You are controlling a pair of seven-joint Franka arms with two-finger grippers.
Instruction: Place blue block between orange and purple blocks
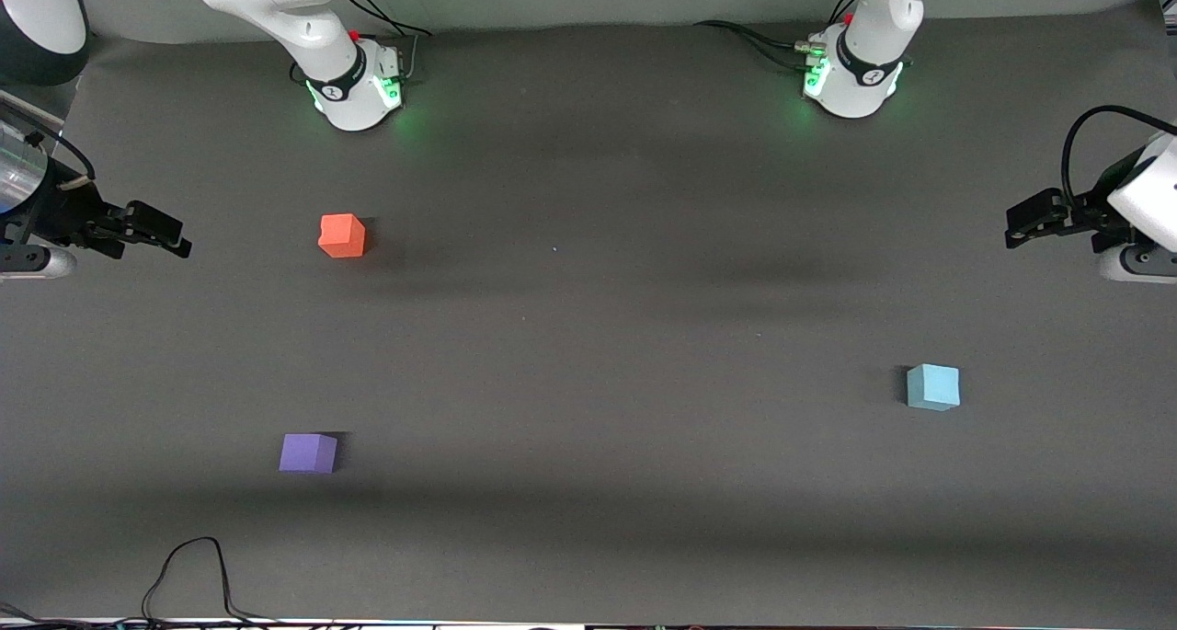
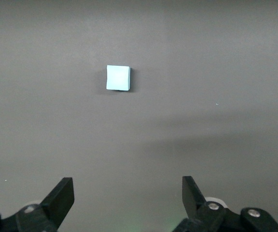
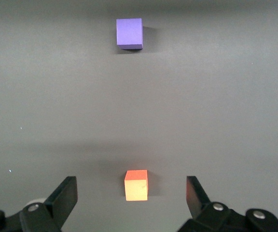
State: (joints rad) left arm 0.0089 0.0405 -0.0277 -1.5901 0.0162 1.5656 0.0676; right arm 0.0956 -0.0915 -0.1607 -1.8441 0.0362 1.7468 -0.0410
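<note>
The light blue block (image 1: pixel 933 386) sits on the grey table toward the left arm's end; it also shows in the left wrist view (image 2: pixel 118 78). The orange block (image 1: pixel 342 235) sits toward the right arm's end, and the purple block (image 1: pixel 308 452) lies nearer the front camera than it. Both show in the right wrist view, orange (image 3: pixel 136 185) and purple (image 3: pixel 129 33). My left gripper (image 1: pixel 1019 229) is open and empty, held up at the table's left-arm end. My right gripper (image 1: pixel 170 236) is open and empty, held up at the right-arm end.
The two arm bases (image 1: pixel 354 87) (image 1: pixel 851 78) stand along the table's edge farthest from the front camera. A black cable (image 1: pixel 198 575) loops on the table edge nearest the camera. A dark round part of my right arm shows at the right-arm corner.
</note>
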